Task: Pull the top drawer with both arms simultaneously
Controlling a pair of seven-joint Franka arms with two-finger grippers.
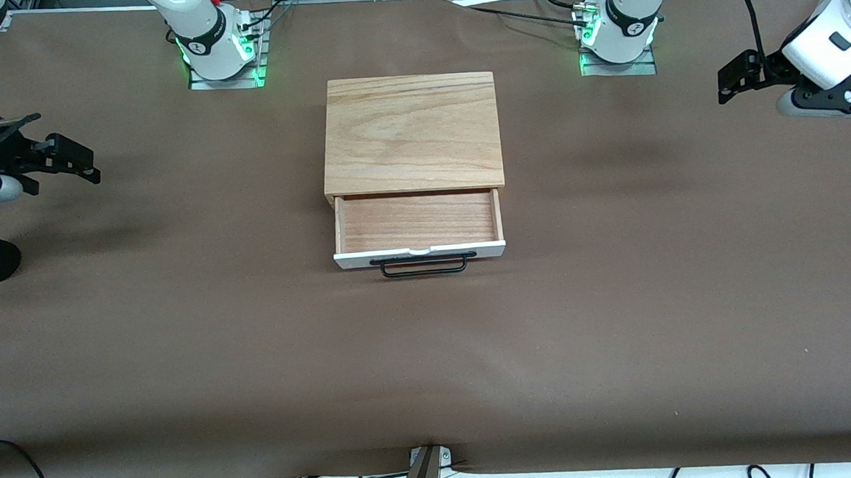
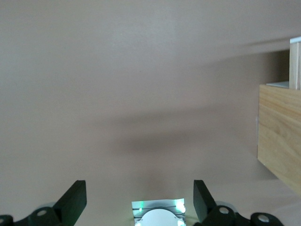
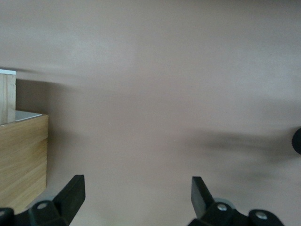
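Centrally, top drawer (image 1: 418, 221): drawn out of oak cabinet (image 1: 411, 132) toward the front camera, wood floor exposed, black bar handle (image 1: 424, 263) free. Left hand (image 1: 744, 75) and right hand (image 1: 70, 159): both released, fingers spread, raised over the brown bench (image 1: 181, 343) at their own ends, well apart from cabinet. Risk: unequal pulls would skew and jam the drawer.

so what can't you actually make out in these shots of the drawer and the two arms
- Top drawer: its white front face, front view, seen from above; both wrist views cut it at their edge.
- Anything below the drawer: hidden by the drawer itself.
- Left gripper and right gripper: open over bare table, arms cut by the front view's edges.
- Of their own arms, wrist views show only fingertips.
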